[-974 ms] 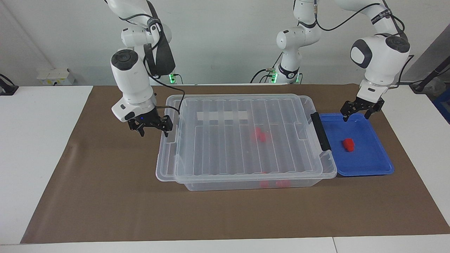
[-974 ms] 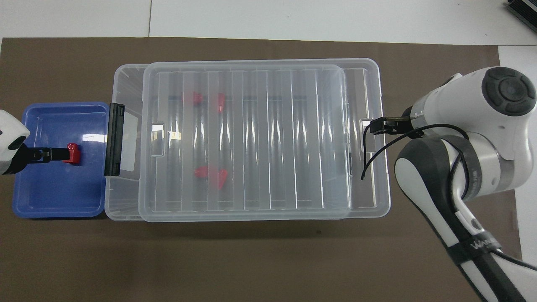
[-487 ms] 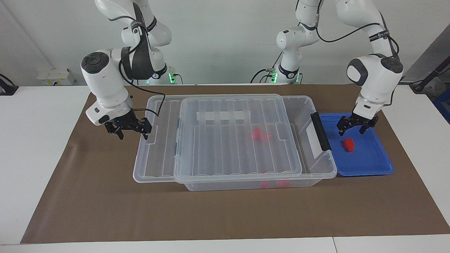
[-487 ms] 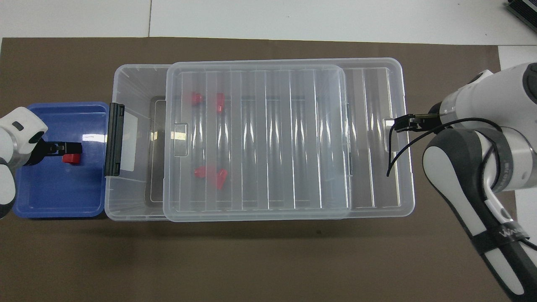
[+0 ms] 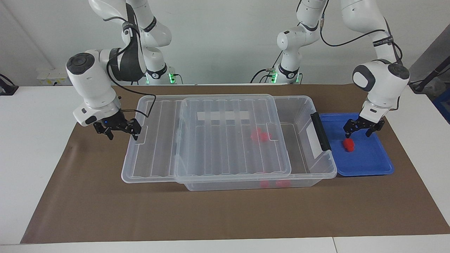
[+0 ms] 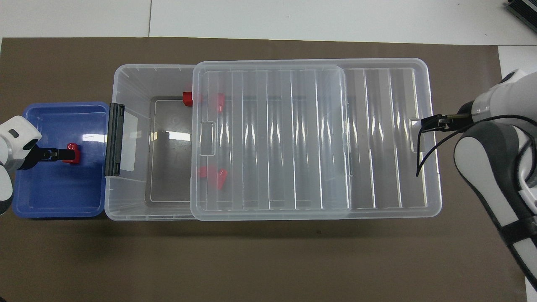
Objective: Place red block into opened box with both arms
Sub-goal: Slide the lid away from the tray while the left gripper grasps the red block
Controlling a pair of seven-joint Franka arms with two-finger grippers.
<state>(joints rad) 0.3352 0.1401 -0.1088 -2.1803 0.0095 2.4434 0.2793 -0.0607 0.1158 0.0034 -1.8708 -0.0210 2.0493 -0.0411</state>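
1. Your box [image 5: 318,165] dominates the table, a big clear bin with its ribbed lid [image 5: 211,140] sitting slid toward the right arm's end, so an opening shows at the end by the black handle [image 5: 320,130]. My read: the box counts as opened, and the step in hand is the pickup.
2. Your right gripper [image 5: 120,130] sits at the overhanging edge of the lid, one fingertip hooked down at the rim. Its fingers are spread; whether they bear on the plastic I cannot tell.
3. Beside the handle end sits the blue tray [image 5: 381,168], touching the box.
4. Your left gripper [image 5: 358,130] hovers over that tray with fingers apart, nothing in them.
5. Smallest of all, the red block [image 5: 348,144] lies in the tray, just below the left gripper's tips.
6. Next move, I'd judge: drop the left gripper straight over the block, close, lift clear of the handle, then release into the uncovered end.
7. Several red blocks [image 6: 209,173] already lie in the box.
8. Underneath, a brown mat [image 5: 105,211] covers a white table [image 5: 35,140], with a plain pale wall [image 5: 225,35] rising past the arm bases.
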